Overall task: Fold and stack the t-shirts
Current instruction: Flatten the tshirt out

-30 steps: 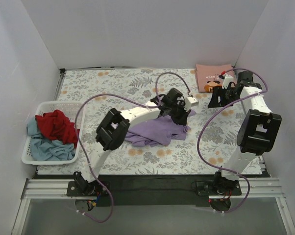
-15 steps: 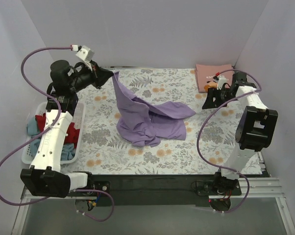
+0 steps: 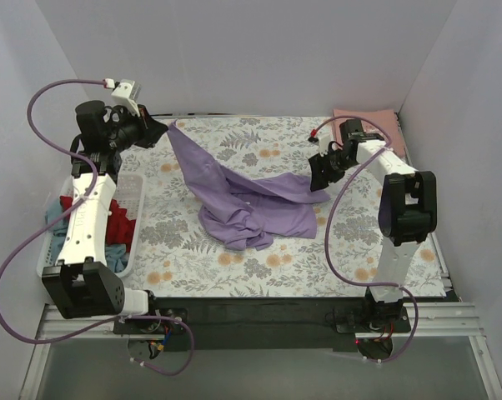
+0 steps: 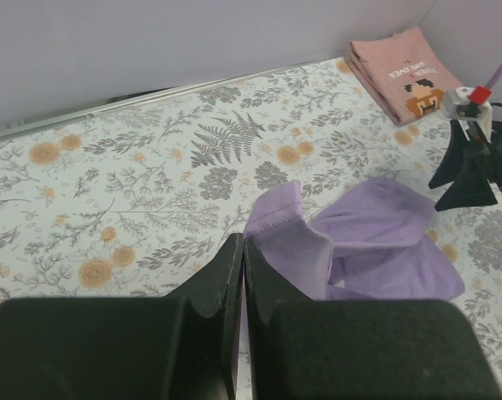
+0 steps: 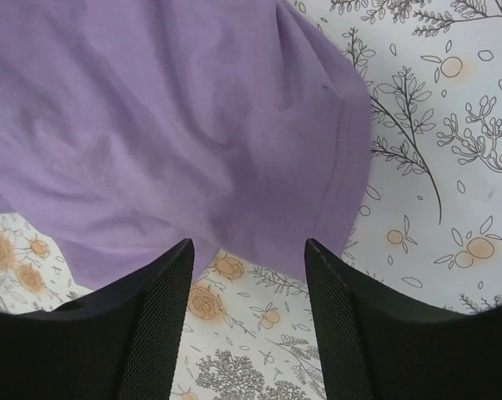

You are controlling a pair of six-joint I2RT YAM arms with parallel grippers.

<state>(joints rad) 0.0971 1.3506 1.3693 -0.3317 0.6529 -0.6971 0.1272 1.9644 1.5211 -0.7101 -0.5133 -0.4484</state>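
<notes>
Got left hand clamped fully closed on one edge of the lavender t-shirt, raised high over the far-left part of the floral-covered table. Confirmed from left wrist view: jaws pressed together, purple hem right by the tips.

Hanging from that pinch, then running down and right as a stretched band. Rest of it bunched flat around mid-table.

Right hand in at the shirt's far-right lobe, low over it. Fingers well apart in right wrist view, floral print visible between them, stitched hem and purple fabric just past the tips. Nothing gripped there. Can't tell whether the tips touch fabric.

Also seeing:
- salmon-pink t-shirt folded flat in the far-right back corner, print facing up, well apart from the lavender one, mostly hidden behind the right arm in the top view
- white basket at the left table edge, partly covered by the left arm
- red t-shirt and grey-blue t-shirt heaped unfolded inside that basket, red on top
</notes>
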